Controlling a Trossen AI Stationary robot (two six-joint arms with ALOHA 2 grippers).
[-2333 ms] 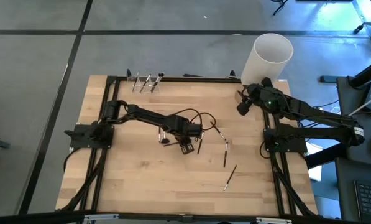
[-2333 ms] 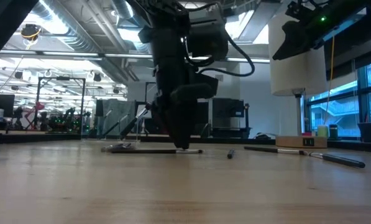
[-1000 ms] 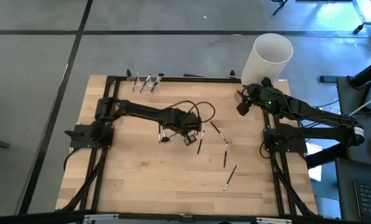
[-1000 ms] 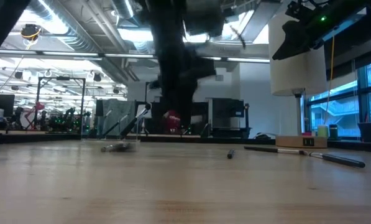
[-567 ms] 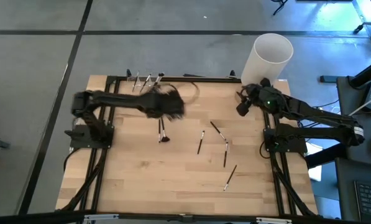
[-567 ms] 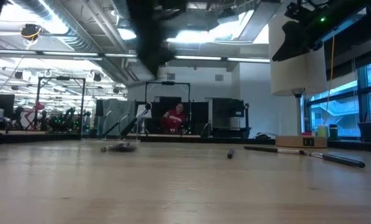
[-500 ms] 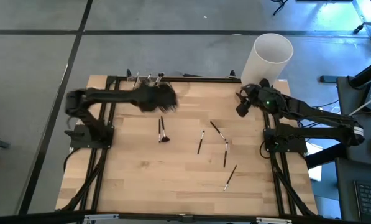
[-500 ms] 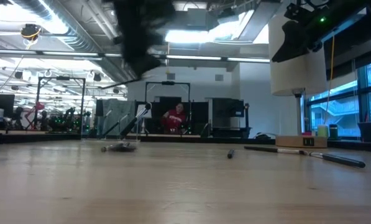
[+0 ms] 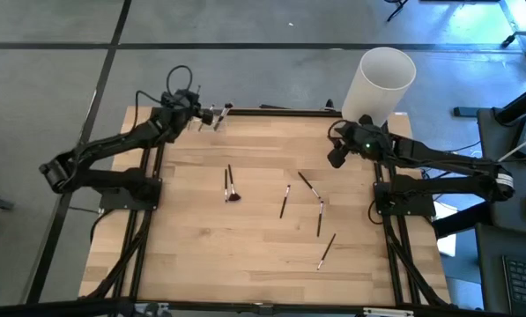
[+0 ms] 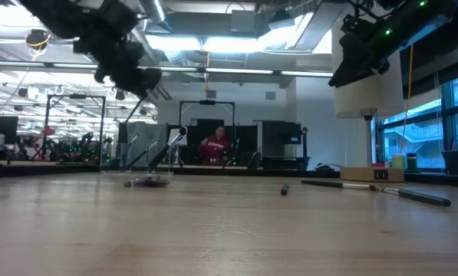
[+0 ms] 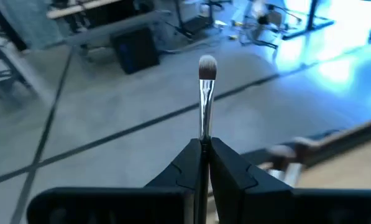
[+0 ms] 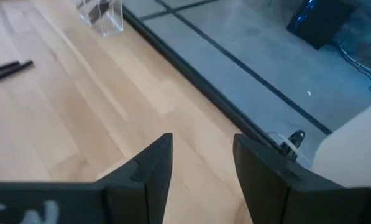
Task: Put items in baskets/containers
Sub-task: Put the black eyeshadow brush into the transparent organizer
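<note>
Tall white cylinder [image 9: 386,81] at the far right corner of the wooden table [image 9: 201,255]. Black metal frame [image 9: 271,110] along the table's edges. Grey floor [image 9: 51,88] with dark lines around it. Low view: person in red top [image 10: 215,145] seated far behind, small cardboard box [image 10: 371,175] at right.

I have the left gripper [image 9: 185,107] raised at the table's [image 9: 201,255] far-left corner beside the clear cups [image 9: 211,115]; six brushes [image 9: 228,183] lie mid-table, right gripper [image 9: 336,156] near the white cylinder [image 9: 381,83].
</note>
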